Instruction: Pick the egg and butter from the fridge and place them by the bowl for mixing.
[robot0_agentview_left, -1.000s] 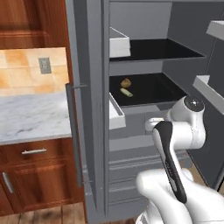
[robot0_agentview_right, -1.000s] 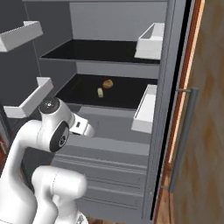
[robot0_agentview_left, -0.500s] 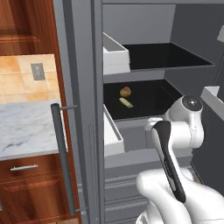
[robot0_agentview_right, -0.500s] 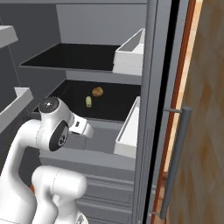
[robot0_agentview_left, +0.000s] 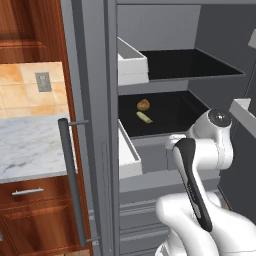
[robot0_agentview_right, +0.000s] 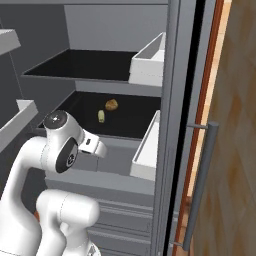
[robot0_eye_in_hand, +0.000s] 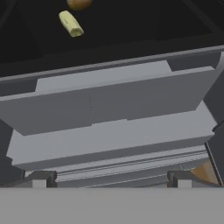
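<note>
**A:** What stands in front of the robot?

**B:** An open grey fridge (robot0_agentview_left: 165, 65) with black-floored shelves, white door bins (robot0_agentview_left: 131, 62) and grey drawers (robot0_eye_in_hand: 109, 105) below. A long grey bar handle (robot0_agentview_left: 72, 180) runs down the door edge.

**A:** Where are the egg and the butter?

**B:** I can't make out a reddish-brown egg. On the lower black shelf lies the pale yellow-green butter (robot0_agentview_left: 144, 117), with a golden-orange lumpy ball (robot0_agentview_left: 143, 104) just behind it, near but apart. The right base view shows the same pair, butter (robot0_agentview_right: 101, 116) and ball (robot0_agentview_right: 111, 104).

**A:** And the hand?

**B:** The hand (robot0_eye_in_hand: 109, 177) is wide open and empty, its two dark tips far apart, facing the drawer fronts below the shelf. The butter (robot0_eye_in_hand: 71, 23) sits well beyond it.

**A:** Any writing or labels?

**B:** None readable. Left of the fridge are a marble surface (robot0_agentview_left: 30, 147), tan wall tiles with a grey outlet (robot0_agentview_left: 43, 82), and brown wooden cupboards (robot0_agentview_left: 30, 220).
</note>
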